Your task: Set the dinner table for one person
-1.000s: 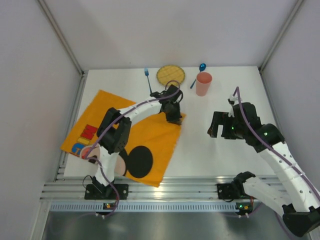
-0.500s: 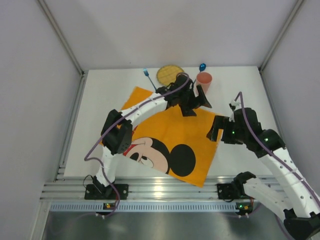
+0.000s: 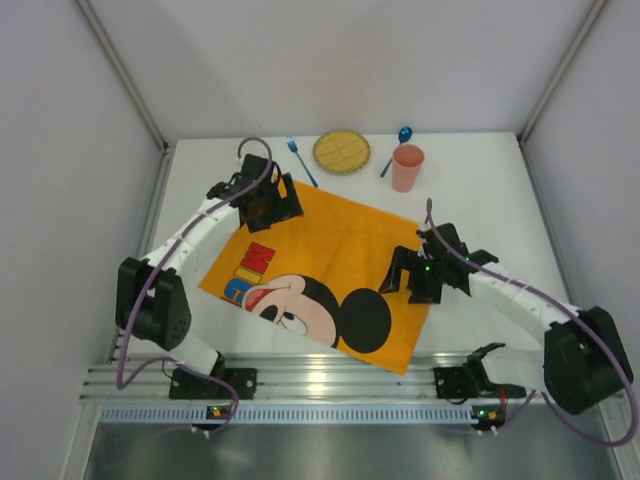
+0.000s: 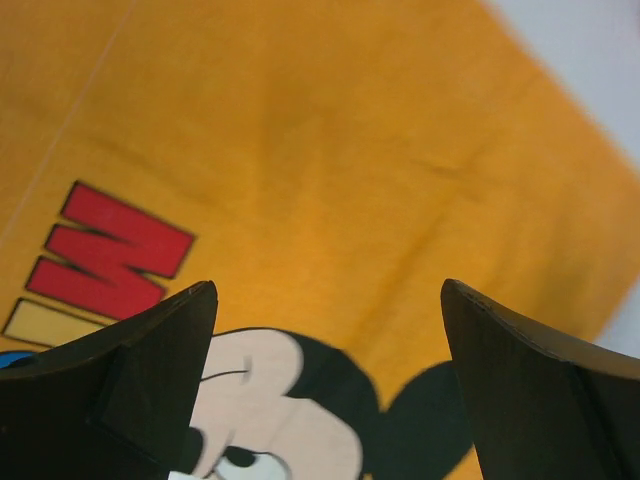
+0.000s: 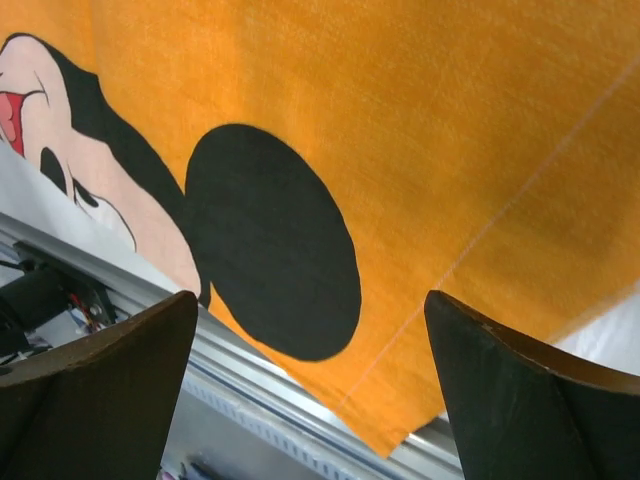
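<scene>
The dinner table [image 3: 480,190] is a white top with a silver rail [image 3: 320,378] along its near edge. An orange Mickey Mouse placemat [image 3: 330,245] lies flat and skewed in the middle, its near corner reaching over the rail. My left gripper [image 3: 275,208] hovers open over the mat's far left corner; in the left wrist view the left gripper [image 4: 328,292] has only the mat [image 4: 330,150] between its fingers. My right gripper [image 3: 410,280] stands open above the mat's right edge. In the right wrist view the right gripper [image 5: 310,300] frames the mat [image 5: 420,130] and holds nothing.
Along the far edge lie a blue fork [image 3: 301,160], a yellow woven plate [image 3: 341,151], a pink cup [image 3: 407,167] and a blue spoon [image 3: 400,138] behind the cup. Grey walls enclose the table on three sides. The rail [image 5: 250,390] shows under the mat's corner.
The left gripper dragged the placemat from the left to the middle, let go, opened and swung back to its far left corner. The right arm moved left over the mat's right edge.
</scene>
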`<state>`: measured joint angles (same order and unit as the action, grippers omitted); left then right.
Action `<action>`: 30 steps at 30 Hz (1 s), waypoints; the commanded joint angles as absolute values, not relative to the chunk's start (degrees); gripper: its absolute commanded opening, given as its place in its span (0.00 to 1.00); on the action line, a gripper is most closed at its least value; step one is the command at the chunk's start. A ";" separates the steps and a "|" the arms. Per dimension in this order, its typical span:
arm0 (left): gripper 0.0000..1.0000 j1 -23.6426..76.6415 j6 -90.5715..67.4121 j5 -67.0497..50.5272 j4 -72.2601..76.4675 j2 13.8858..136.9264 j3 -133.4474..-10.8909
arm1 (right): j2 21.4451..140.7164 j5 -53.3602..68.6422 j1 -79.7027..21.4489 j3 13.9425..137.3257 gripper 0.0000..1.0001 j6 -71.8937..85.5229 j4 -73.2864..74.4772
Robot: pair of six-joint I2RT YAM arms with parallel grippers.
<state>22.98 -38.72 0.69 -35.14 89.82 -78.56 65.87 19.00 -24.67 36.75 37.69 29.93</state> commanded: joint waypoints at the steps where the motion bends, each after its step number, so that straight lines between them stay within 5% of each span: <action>1: 0.99 20.22 -30.07 2.55 -37.18 94.73 -70.42 | 71.26 22.77 -25.58 39.10 0.96 37.80 19.51; 14: 0.99 18.99 -28.29 1.94 -31.99 100.02 -61.09 | 88.05 15.04 -23.82 45.17 0.97 30.77 20.92; 30: 0.99 18.98 -33.14 -2.29 -37.17 88.41 -55.62 | 95.19 7.30 -5.89 52.74 0.97 22.50 30.15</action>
<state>19.27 -32.51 -2.09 -35.24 90.26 -53.19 93.43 14.74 -7.84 53.82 26.92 25.91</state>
